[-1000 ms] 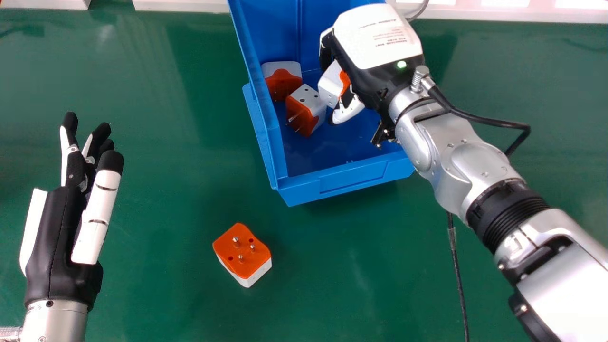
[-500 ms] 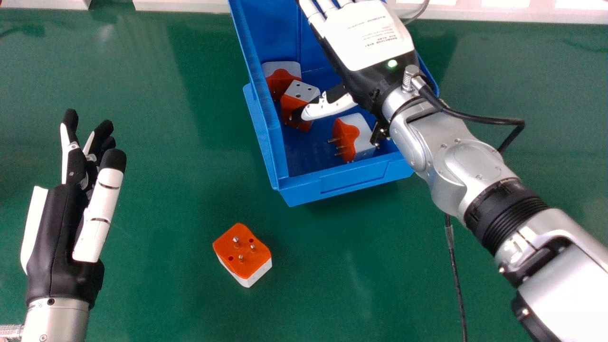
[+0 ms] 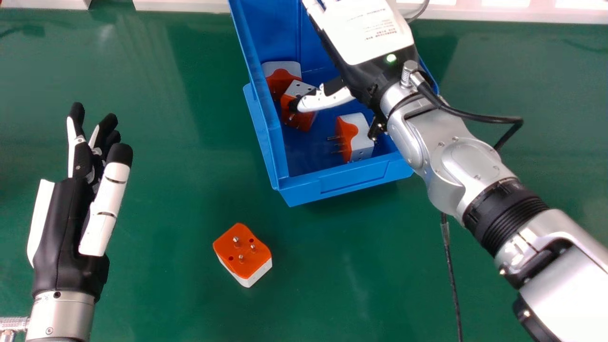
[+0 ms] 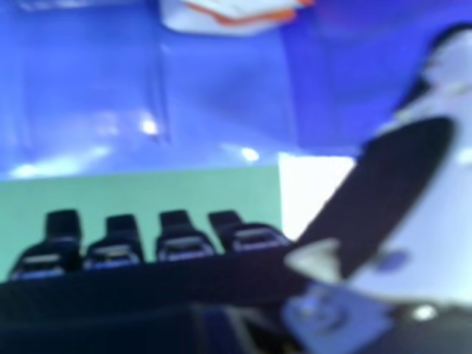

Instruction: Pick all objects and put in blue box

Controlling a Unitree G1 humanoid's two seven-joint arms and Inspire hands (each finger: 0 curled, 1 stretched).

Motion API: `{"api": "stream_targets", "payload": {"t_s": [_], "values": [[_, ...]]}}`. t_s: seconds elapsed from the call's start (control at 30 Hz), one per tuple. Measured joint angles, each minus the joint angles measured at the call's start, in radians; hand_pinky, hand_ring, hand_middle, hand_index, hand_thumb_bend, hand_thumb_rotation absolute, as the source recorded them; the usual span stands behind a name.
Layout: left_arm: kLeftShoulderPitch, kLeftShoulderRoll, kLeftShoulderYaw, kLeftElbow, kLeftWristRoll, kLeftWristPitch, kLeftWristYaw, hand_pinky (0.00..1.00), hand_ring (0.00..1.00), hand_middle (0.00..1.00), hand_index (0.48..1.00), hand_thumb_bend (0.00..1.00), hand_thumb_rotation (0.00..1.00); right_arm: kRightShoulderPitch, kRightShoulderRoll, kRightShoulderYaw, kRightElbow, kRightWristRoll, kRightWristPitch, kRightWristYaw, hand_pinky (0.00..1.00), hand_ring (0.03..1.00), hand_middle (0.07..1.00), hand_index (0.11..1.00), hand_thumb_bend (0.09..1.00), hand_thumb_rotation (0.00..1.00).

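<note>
My right hand (image 3: 365, 42) is over the blue box (image 3: 342, 183) in the head view, its fingers straight and its thumb across one orange-and-white adapter (image 3: 304, 121). In the right hand view the same hand (image 4: 184, 243) holds nothing. Inside the box, a second adapter (image 3: 281, 78) leans near the left wall and a third (image 3: 354, 137) lies by the front wall, pins facing left. Another adapter (image 3: 243, 251) sits on the green table in front of the box, pins up. At the left, my left hand (image 3: 64, 228) is open and empty.
The green table (image 3: 166, 156) extends around the box. White frames (image 3: 180, 4) line its far edge. A black cable (image 3: 475, 118) loops beside my right wrist, and another (image 3: 451, 270) hangs down under the forearm.
The adapter held by my right hand has dropped into the box near the front wall. That hand's fingers have straightened and it has shifted slightly. My left hand has moved slightly right and up.
</note>
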Motion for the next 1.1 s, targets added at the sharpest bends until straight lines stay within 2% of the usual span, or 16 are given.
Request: {"api": "stream_targets", "payload": {"t_s": [0.17, 0.2, 0.37, 0.53, 0.63, 0.7, 0.8, 0.9, 1.0, 1.1], "values": [[-0.004, 0.0, -0.002, 0.001, -0.001, 0.01, 0.003, 0.97, 0.97, 0.97, 0.971, 0.53, 0.85, 0.104, -0.084, -0.009, -0.208, -0.038, 0.005, -0.034, 0.9, 1.0, 1.0, 1.0, 0.528, 0.48], [-0.005, 0.0, -0.002, 0.002, -0.001, 0.011, 0.003, 0.97, 0.97, 0.97, 0.97, 0.54, 0.85, 0.132, -0.099, -0.017, -0.256, -0.044, 0.01, -0.042, 0.89, 1.0, 1.0, 1.0, 0.523, 0.5], [-0.01, 0.0, -0.001, 0.003, -0.001, 0.012, 0.006, 0.97, 0.97, 0.97, 0.969, 0.54, 0.85, 0.294, -0.158, -0.093, -0.534, -0.07, 0.037, -0.053, 0.89, 1.0, 1.0, 1.0, 0.481, 0.53], [-0.012, 0.0, 0.0, 0.006, -0.003, 0.01, 0.005, 0.98, 0.97, 0.97, 0.967, 0.53, 0.85, 0.478, -0.177, -0.171, -0.79, -0.068, 0.023, -0.066, 0.95, 1.0, 1.0, 1.0, 0.439, 0.61], [-0.01, 0.0, 0.001, 0.009, -0.006, 0.008, 0.003, 0.99, 0.98, 0.98, 0.969, 0.53, 0.85, 0.616, -0.196, -0.213, -0.906, -0.057, -0.028, -0.088, 0.9, 1.0, 1.0, 1.0, 0.456, 0.6], [-0.007, 0.0, 0.0, 0.01, -0.009, 0.007, 0.003, 0.99, 0.98, 0.98, 0.969, 0.52, 0.86, 0.713, -0.206, -0.232, -0.945, -0.037, -0.081, -0.117, 0.92, 1.0, 1.0, 1.0, 0.444, 0.61], [0.003, 0.0, -0.001, 0.008, -0.001, 0.008, 0.006, 0.99, 0.98, 0.98, 0.966, 0.49, 0.88, 0.853, -0.239, -0.254, -0.978, -0.023, -0.174, -0.162, 0.97, 1.0, 1.0, 1.0, 0.427, 0.64], [0.006, -0.004, -0.002, 0.007, -0.001, 0.007, 0.006, 0.99, 0.98, 0.98, 0.964, 0.52, 0.85, 0.961, -0.27, -0.279, -0.993, 0.013, -0.278, -0.206, 0.99, 1.0, 1.0, 0.988, 0.406, 0.62], [0.01, -0.012, -0.003, 0.007, 0.0, -0.002, 0.005, 0.98, 0.98, 0.98, 0.961, 0.59, 0.84, 1.036, -0.283, -0.293, -0.993, 0.014, -0.37, -0.244, 0.93, 1.0, 1.0, 0.966, 0.398, 0.65], [0.023, -0.013, -0.002, 0.007, 0.0, -0.014, 0.005, 0.97, 0.98, 0.98, 0.958, 0.59, 0.84, 1.096, -0.294, -0.295, -0.989, 0.011, -0.44, -0.272, 0.89, 0.975, 0.987, 0.944, 0.395, 0.6]]}}
